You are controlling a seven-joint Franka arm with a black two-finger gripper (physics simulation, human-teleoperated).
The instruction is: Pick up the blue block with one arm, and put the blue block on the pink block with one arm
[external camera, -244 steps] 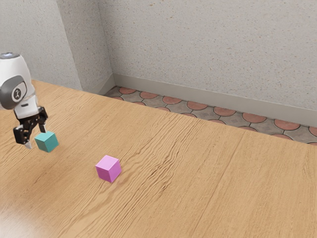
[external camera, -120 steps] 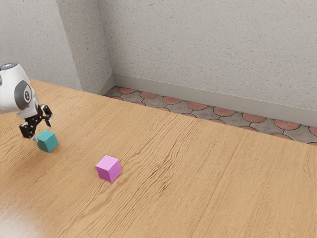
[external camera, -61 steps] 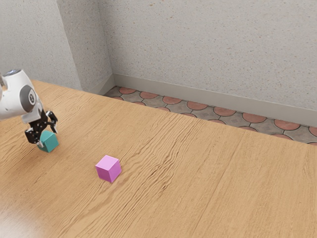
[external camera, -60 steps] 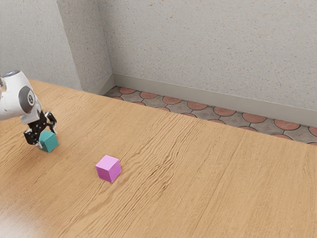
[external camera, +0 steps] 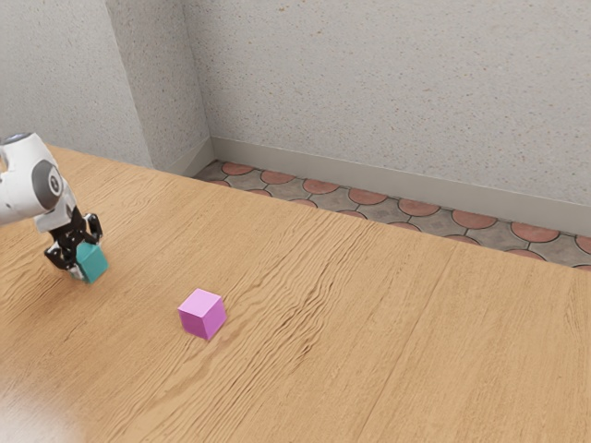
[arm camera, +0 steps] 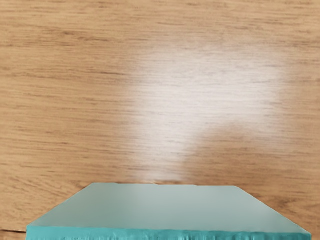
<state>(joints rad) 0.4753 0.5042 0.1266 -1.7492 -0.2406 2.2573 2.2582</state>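
Note:
The blue block (external camera: pixel 92 264), a small teal cube, rests on the wooden table at the exterior view's left. My gripper (external camera: pixel 78 256) has come down over it and closed, one finger on each side of the cube. In the wrist view the blue block (arm camera: pixel 165 210) lies large right under my hand. The pink block (external camera: pixel 202 313) sits on the table to the exterior view's right of the blue one and nearer the front, well apart from my gripper.
The wooden table (external camera: pixel 369 314) stretches far to the exterior view's right. Behind it run a tiled floor strip (external camera: pixel 416 210) and grey walls (external camera: pixel 369 83), with a wall corner at the back left.
My hand has dropped from above the blue block down around it. Both blocks have stayed in place.

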